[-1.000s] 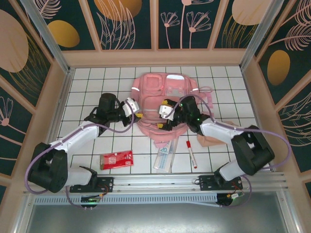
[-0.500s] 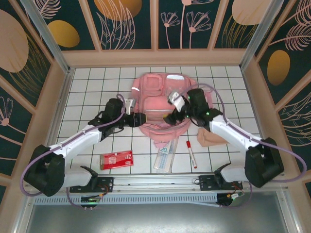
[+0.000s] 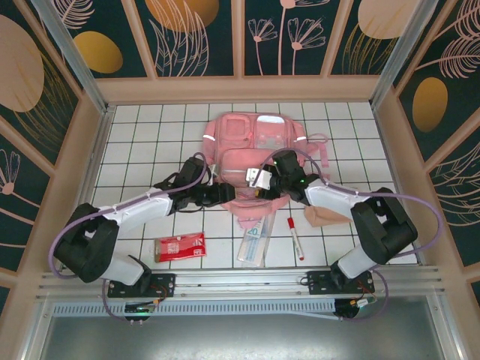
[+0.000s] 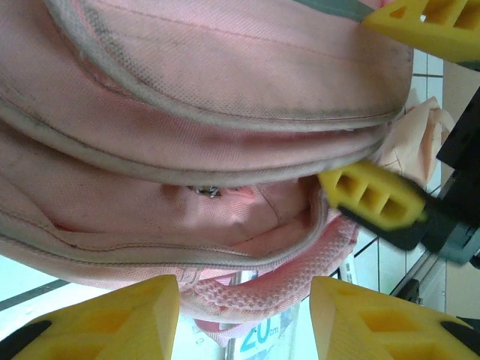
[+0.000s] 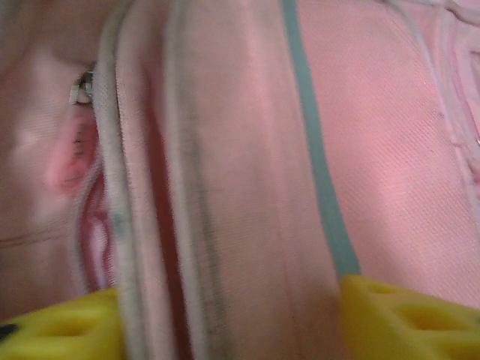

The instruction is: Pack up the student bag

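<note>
The student bag (image 3: 255, 139), a soft pink backpack, lies flat at the back middle of the tiled table with its opening toward the arms. My left gripper (image 3: 223, 194) is at the near left rim of the bag. In the left wrist view it (image 4: 240, 300) is open, with the bag's mesh handle (image 4: 300, 274) just beyond the tips and the bag's opening (image 4: 247, 214) ahead. My right gripper (image 3: 259, 182) is at the near rim of the bag. Its jaws (image 5: 225, 300) are closing on the upper flap (image 5: 247, 187), and one finger (image 4: 371, 199) sits inside the opening.
Near the front edge lie a red packet (image 3: 180, 246), a clear ruler (image 3: 253, 241) partly under the bag's handle, and a red marker (image 3: 295, 237). A beige-pink pouch (image 3: 327, 218) rests under the right forearm. Wooden walls close off the left, right and back sides.
The left gripper came forward and down to the bag's near rim. The right gripper swung back over the bag, then came forward, and its jaws narrowed onto the flap.
</note>
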{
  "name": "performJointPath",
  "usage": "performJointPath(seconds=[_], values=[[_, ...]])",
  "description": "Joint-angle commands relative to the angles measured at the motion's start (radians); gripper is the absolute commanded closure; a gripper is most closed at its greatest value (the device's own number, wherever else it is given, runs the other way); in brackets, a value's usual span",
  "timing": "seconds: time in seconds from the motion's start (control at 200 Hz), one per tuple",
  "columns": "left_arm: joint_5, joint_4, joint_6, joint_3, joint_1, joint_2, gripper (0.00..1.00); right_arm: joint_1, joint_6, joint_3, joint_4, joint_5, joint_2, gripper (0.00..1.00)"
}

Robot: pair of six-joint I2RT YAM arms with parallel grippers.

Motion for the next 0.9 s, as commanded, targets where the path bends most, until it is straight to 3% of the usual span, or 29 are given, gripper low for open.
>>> performJointPath(seconds=[0.0, 0.135, 0.27, 0.46, 0.696, 0.826, 0.896], values=[[0.001, -0.029, -0.027, 0.048, -0.009, 0.012, 0.53, 0.000, -0.003, 0.042, 0.105, 0.014, -0.008, 0.59], [-0.017, -0.040, -0.030, 0.113, -0.010, 0.030, 0.53, -0.016, 0.066, 0.026, 0.213, -0.062, -0.047, 0.84], [-0.067, -0.081, -0.040, 0.201, -0.009, 0.082, 0.53, -0.031, 0.115, 0.036, 0.279, -0.118, -0.043, 0.90], [-0.235, -0.233, -0.049, 0.279, -0.009, 0.157, 0.54, -0.023, 0.146, 0.081, 0.313, -0.138, -0.010, 0.95], [-0.289, -0.284, -0.102, 0.263, -0.010, 0.171, 0.54, -0.017, 0.168, 0.091, 0.323, -0.153, -0.020, 0.99], [-0.301, -0.270, -0.124, 0.279, -0.009, 0.169, 0.64, 0.001, 0.149, 0.073, 0.327, -0.146, -0.033, 1.00], [-0.312, -0.276, -0.118, 0.296, -0.009, 0.170, 0.80, 0.002, 0.134, 0.070, 0.315, -0.139, -0.029, 1.00]])
